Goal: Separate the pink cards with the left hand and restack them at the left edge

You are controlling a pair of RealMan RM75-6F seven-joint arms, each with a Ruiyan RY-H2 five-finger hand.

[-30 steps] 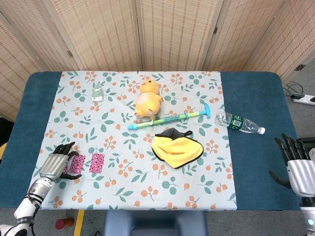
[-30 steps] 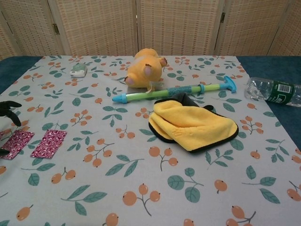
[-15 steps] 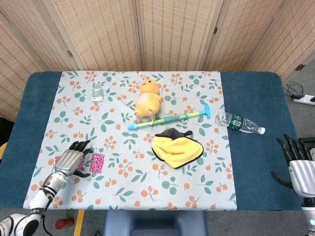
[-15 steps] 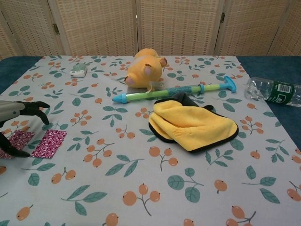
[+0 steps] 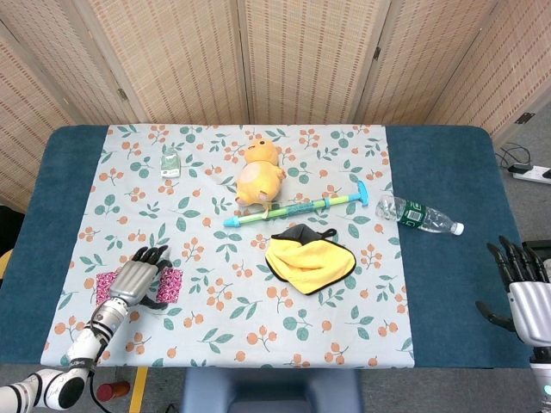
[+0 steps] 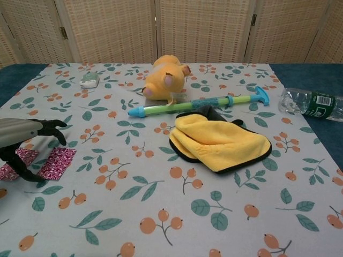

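Observation:
Three pink patterned cards lie side by side near the cloth's front left. The right card (image 5: 171, 285) (image 6: 58, 161) is partly under my left hand (image 5: 136, 280) (image 6: 24, 140). The left card (image 5: 106, 285) (image 6: 16, 164) shows beside the wrist. My left hand hovers between and over them, fingers spread and pointing away from me, with the thumb reaching down toward the right card. I cannot tell if it touches. My right hand (image 5: 520, 286) hangs open off the table's right edge, holding nothing.
A yellow plush toy (image 5: 257, 175), a green-and-blue water squirter (image 5: 297, 207), a folded yellow cloth (image 5: 308, 261) and a plastic bottle (image 5: 417, 215) lie mid-table to the right. A small white-green object (image 5: 170, 165) sits at the back left.
My left hand has moved right, from over the left card to above the middle card and the right card's edge. The left card is now uncovered. The right hand is still.

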